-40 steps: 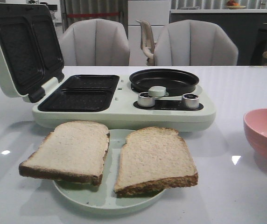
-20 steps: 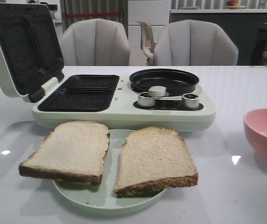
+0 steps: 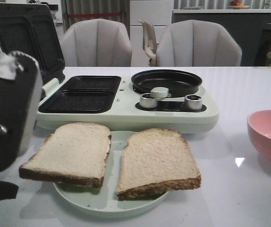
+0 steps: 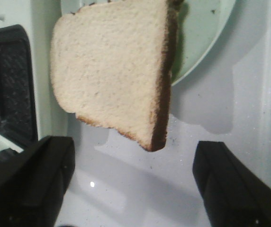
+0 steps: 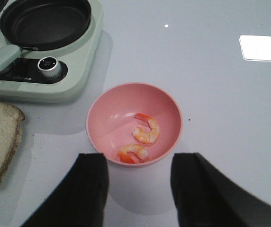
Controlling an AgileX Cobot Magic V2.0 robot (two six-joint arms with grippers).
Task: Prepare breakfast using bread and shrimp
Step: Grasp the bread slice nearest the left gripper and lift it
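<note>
Bread [image 3: 112, 158] lies as two slices side by side on a pale green plate [image 3: 102, 201], flat, crumb side up. Both slices overhang the plate's rim, and the left slice [image 4: 109, 66] juts furthest over the table [image 3: 249, 198]. Seen from the left wrist, that slice sits just ahead of the left gripper [image 4: 130, 189], its brown crusted corner pointing toward the gap between the jaws, which stand wide apart and hold nothing. Each slice is pale beige with a darker brown crust.

Two shrimp [image 5: 140, 142], curled and pink-orange, lie in the pink bowl [image 5: 102, 118], just ahead of the right gripper [image 5: 138, 184], whose jaws are parted and empty, one to each side of the bowl's near rim.

Beyond the plate stands a pale green breakfast maker [image 3: 126, 111] with its lid [image 3: 26, 42] raised; its dark sandwich plates [image 3: 83, 94] and round black pan [image 3: 166, 80] hold nothing.
</note>
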